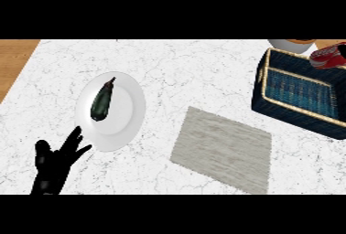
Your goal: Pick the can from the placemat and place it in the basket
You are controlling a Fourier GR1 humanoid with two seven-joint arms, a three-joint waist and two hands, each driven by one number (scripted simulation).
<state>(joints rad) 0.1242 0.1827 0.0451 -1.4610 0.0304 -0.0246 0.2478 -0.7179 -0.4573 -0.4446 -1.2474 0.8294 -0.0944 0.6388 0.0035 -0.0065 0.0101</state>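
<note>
A single view, taken from the robot's head, looks steeply down onto a white marbled table (202, 59). The table runs past the top of the view, and a strip of wooden floor (15, 57) shows past the table's left side. The camera sits fairly near, so the tabletop fills almost the whole view. A white plate (128, 116) lies left of centre and a grey placemat (223, 148) near the middle. A dark blue basket (297, 114) is cut off by the right edge. The left hand (54, 164) enters from the lower edge at the lower left.
</note>
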